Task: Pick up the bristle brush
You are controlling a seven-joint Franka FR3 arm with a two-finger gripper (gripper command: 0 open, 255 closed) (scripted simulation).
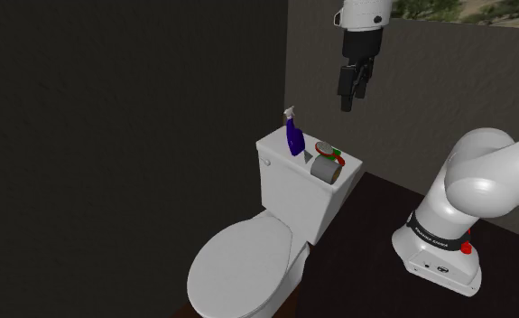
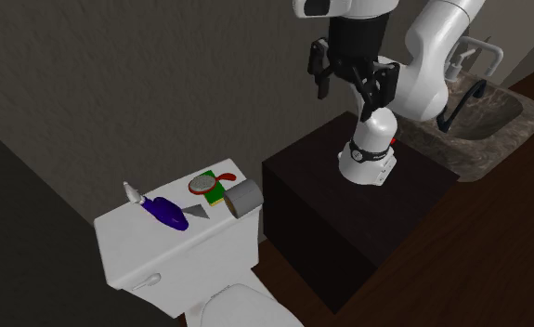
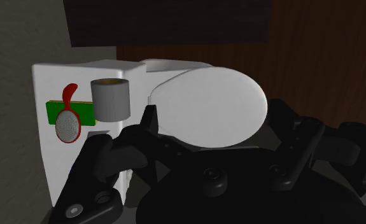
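Bristle brush (image 1: 327, 149) — red-rimmed oval head, grey bristle face, red handle — lies flat on green block (image 3: 51, 112) atop white toilet tank lid (image 1: 280, 144), just beside grey paper roll (image 3: 110, 98). Jaws wide, holding nothing, high above and well apart. Brush is below, toward shoulder view's left. Long axis approx. along tank length, handle toward stand end. Wrist view shows bristle face + block plainly; 2nd ext. view shows jaw spread.

A blue spray bottle (image 1: 293, 138) sits on the white toilet tank (image 1: 281, 185). To the shoulder view's right lies a grey roll (image 1: 324, 168)
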